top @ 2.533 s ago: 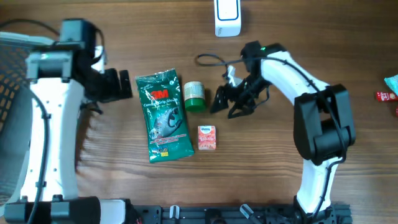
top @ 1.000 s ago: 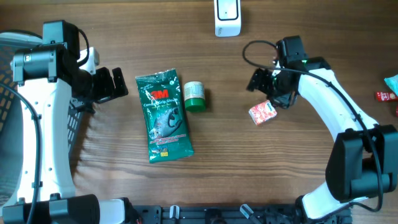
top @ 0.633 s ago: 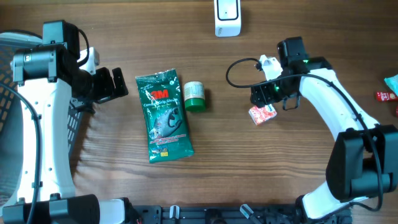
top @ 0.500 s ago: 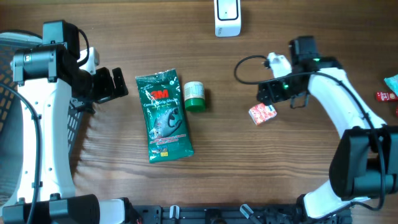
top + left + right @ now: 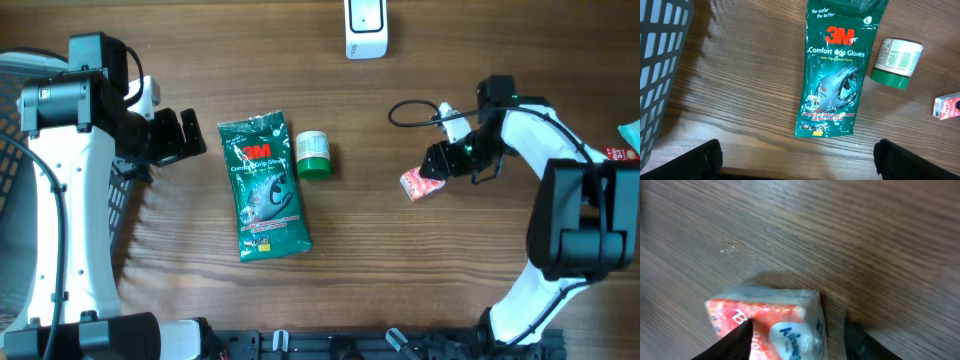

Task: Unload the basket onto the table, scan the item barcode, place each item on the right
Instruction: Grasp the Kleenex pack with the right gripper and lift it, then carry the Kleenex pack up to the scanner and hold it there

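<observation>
Red packet [image 5: 421, 184] lies flat on tabletop [image 5: 400, 290], right of centre. Right gripper [image 5: 434, 164] low over it, fingers [image 5: 735, 339] apart, straddling, a gap on one side. Judgement: centre first, close squarely, lift level, barcode face kept clear. Left gripper [image 5: 188, 136] spread wide, empty, far left.

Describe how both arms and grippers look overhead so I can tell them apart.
Both match: white shell links, black joint housings, black two-finger grippers. Telling them apart: the right arm has a thin black cable looping out near the right gripper, plus a small green light; the left arm and left gripper show only a smaller loop.
</observation>
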Robot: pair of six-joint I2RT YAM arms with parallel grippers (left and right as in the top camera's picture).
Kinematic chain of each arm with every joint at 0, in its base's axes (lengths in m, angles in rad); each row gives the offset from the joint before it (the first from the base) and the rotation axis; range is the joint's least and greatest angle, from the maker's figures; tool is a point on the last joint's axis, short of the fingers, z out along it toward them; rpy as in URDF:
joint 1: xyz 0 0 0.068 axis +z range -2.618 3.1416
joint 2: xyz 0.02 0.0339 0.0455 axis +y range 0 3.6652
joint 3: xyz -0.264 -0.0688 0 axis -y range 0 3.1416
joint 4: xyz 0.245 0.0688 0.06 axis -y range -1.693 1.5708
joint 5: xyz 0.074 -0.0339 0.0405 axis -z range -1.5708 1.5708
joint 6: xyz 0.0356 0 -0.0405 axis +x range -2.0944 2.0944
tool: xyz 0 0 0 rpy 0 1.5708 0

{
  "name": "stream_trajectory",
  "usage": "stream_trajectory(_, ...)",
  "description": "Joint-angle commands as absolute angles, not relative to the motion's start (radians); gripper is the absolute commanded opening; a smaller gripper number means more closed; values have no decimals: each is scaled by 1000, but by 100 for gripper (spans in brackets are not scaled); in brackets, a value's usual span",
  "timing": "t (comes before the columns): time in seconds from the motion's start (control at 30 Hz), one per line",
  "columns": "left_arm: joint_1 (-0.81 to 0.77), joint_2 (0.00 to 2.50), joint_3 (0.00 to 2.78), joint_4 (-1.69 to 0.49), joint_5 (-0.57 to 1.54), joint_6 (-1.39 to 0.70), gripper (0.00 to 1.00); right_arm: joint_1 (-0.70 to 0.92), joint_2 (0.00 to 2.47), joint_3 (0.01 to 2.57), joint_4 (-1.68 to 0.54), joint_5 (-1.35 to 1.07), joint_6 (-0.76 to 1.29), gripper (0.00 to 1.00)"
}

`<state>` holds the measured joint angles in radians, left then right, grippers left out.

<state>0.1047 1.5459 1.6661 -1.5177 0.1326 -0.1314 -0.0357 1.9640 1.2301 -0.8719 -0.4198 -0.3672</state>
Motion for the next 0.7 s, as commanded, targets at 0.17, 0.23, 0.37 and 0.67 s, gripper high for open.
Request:
stream_trajectory(0.17,108,1531,1665,-1518,149,-112,100,-31,2020,1215,-872,-479,-279,5)
stream_trajectory(0.23,108,1531,1665,-1518,149,-112,100,-31,2020,1216,-868,-505,-145,4)
stream_trajectory(0.37,108,1531,1665,-1518,149,-112,100,-31,2018,1235,-907,-593,214,4)
stream_trajectory(0.67,108,1531,1665,-1518,149,-112,100,12,1971,1237,-947,-1228,710,4)
